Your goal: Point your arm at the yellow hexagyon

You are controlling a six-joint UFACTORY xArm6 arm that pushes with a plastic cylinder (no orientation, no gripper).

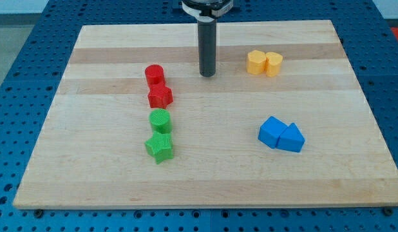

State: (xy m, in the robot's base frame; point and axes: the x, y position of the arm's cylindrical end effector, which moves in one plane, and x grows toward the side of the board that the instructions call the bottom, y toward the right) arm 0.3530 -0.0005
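One camera looks down at a slant from in front of the wooden surface (205, 180), near enough that the surface almost fills the view.

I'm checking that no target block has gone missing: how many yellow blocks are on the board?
2. The yellow hexagon sits near the view's top right, and the other yellow block touches its right side. My tip is to their left, apart. Nothing appears hidden.

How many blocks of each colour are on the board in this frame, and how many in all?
Red: 2, cylinder and star
Green: 2, cylinder and star
Yellow: 2, hexagon and heart
Blue: 2, cube and triangle
Total: 8
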